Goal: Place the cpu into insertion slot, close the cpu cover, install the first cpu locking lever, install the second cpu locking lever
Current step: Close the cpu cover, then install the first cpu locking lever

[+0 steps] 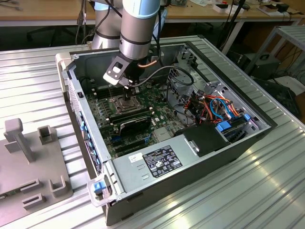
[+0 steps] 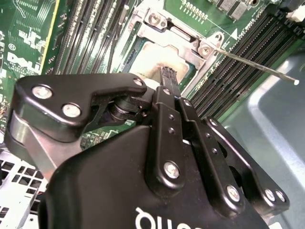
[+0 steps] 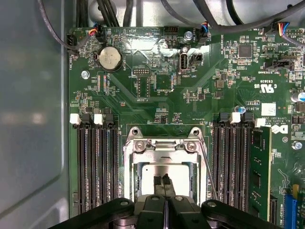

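Down inside the open grey metal computer case (image 1: 200, 171), at about ten o'clock from the middle of the exterior view, I have the silver-and-blue jointed arm (image 1: 138, 28) reaching straight down. Its black gripper (image 1: 127, 98) is over the square dark insertion slot (image 1: 125, 106) with the silvery rim. A grey power-supply box (image 1: 157, 160) with a black label sits toward five o'clock of the slot, and a grey plastic fixture block (image 1: 28, 157) lies outside the case toward eight o'clock. In the second wrist view the jaws are closed tip to tip with nothing visible between them. They rest on or just above the flat square cpu (image 2: 145, 59) with its dull silver-tan top, which lies in the slot. The thin silvery cpu cover (image 2: 176, 38), a frame plate with a square window, looks lowered around the chip. A thin silver wire locking lever (image 2: 252, 67) stands free, slanting out over the long black memory slots (image 2: 228, 71). The first wrist view shows the same picture: closed fingertips on the chip inside the cover's window, and the lever just beside the frame, not hooked. My worry is that pressing off-centre could shift the chip or bend the socket's pins. I also think the gripper's linkage could snag the loose lever, and with nothing latched the cover could spring up.
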`<state>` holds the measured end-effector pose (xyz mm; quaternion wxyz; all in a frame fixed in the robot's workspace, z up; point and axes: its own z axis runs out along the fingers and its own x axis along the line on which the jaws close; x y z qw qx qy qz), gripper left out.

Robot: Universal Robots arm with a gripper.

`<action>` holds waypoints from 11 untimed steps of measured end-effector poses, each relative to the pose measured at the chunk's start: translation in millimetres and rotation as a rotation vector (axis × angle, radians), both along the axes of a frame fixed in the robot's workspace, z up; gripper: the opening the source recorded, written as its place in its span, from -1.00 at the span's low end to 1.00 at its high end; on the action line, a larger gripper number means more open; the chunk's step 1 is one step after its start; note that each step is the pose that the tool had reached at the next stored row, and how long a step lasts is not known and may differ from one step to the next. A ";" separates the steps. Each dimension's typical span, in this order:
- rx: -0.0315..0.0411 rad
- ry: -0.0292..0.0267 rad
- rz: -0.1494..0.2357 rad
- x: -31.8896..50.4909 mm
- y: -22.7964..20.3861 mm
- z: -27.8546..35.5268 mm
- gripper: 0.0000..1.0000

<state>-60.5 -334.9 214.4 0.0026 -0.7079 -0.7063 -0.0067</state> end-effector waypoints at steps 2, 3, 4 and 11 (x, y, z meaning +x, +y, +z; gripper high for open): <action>0.0006 0.0000 0.000 0.0 -2.1 0.0 -0.79; 0.0011 0.0000 0.000 0.0 -3.6 0.0 -0.79; 0.0011 0.0000 0.000 0.0 -3.7 0.0 -0.79; 0.0014 0.0000 0.000 -0.2 -4.6 0.0 -0.79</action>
